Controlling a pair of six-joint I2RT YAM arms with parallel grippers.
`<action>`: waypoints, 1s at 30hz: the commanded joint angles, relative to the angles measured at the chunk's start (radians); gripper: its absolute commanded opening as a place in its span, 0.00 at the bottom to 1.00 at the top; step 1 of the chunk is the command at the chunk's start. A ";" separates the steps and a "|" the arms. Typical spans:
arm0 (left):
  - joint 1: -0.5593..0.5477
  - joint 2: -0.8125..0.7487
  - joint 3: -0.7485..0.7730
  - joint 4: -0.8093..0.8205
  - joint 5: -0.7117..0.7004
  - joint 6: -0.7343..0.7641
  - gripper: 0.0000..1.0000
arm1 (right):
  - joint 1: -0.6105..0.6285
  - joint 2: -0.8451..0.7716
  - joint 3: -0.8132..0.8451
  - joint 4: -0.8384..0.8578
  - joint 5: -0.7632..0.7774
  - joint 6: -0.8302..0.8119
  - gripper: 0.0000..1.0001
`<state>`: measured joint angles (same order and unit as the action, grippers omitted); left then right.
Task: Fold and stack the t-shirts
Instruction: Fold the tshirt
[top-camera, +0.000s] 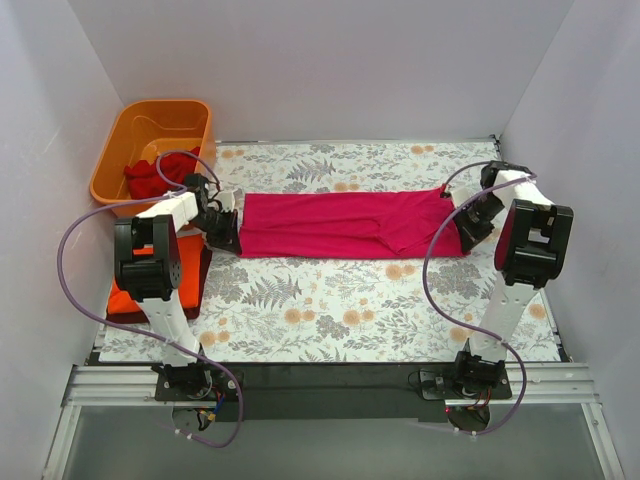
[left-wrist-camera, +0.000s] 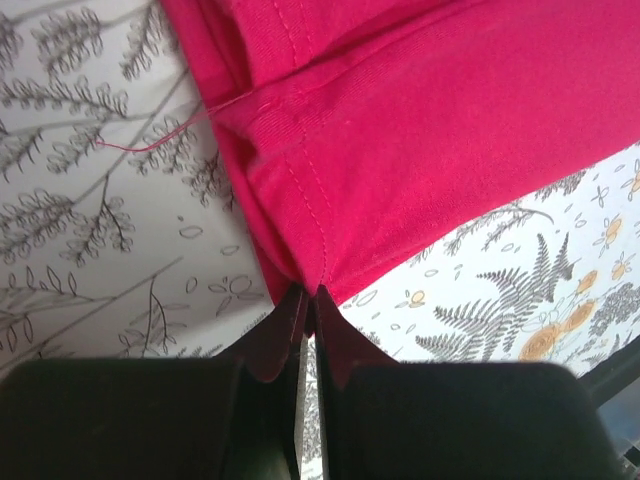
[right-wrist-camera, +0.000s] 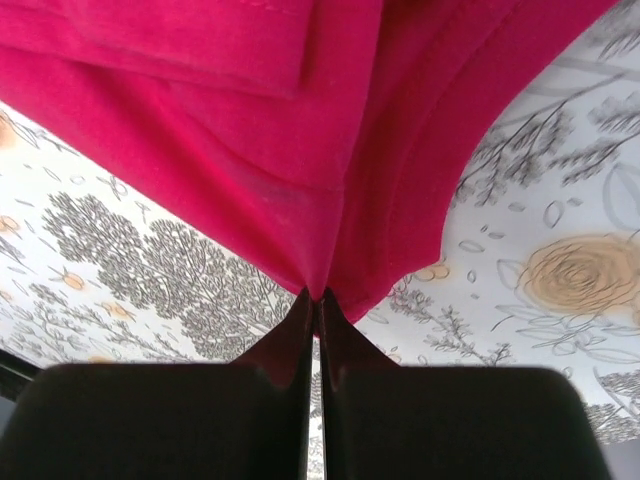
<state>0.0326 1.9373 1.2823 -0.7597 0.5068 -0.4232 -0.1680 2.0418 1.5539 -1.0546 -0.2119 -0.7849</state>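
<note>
Nearest us at 6 o'clock in the top view, the two bases (top-camera: 330, 385) sit on the near rail, and the arms reach away toward 12. Past the bases, the floral table cover (top-camera: 330, 310) fills the middle ground.

At 8 o'clock, partly hidden under the left arm, lies an orange tee (top-camera: 122, 298) with a maroon tee (top-camera: 196, 272) against its right side. We cannot tell which of the two is on top.

Further out, the pink tee (top-camera: 340, 225) lies on the cover as a long narrow band. Its long axis runs from 9 to 3 o'clock. The left gripper (top-camera: 224, 228) is at its 9 o'clock end and the right gripper (top-camera: 468, 224) at its 3 o'clock end.

The wrist views show the grips more closely. In the left wrist view, the left gripper (left-wrist-camera: 308, 292) has its fingers pressed together on a stitched hem of the pink tee (left-wrist-camera: 400, 130), and a loose thread (left-wrist-camera: 150, 140) trails toward 9 o'clock. In the right wrist view, the right gripper (right-wrist-camera: 315, 295) pinches a gathered fold of the pink tee (right-wrist-camera: 250, 150), with a curved edge of the tee at 2 o'clock. We cannot tell which end has the collar.

Farthest out, at 10 o'clock and seen only from the top, the tub (top-camera: 118, 150) holds a crumpled red tee (top-camera: 150, 180).
</note>
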 joint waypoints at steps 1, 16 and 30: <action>0.000 -0.100 -0.018 -0.064 -0.048 0.052 0.00 | -0.024 -0.071 -0.049 -0.015 0.081 -0.042 0.01; -0.003 -0.192 -0.087 -0.089 0.035 0.041 0.27 | -0.028 -0.213 -0.175 -0.047 0.049 -0.053 0.37; -0.440 -0.324 -0.071 0.361 0.099 -0.015 0.52 | -0.028 -0.240 -0.052 -0.125 -0.256 0.122 0.41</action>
<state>-0.3008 1.5764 1.2110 -0.5407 0.5961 -0.4004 -0.1905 1.7687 1.4971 -1.1484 -0.3752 -0.7345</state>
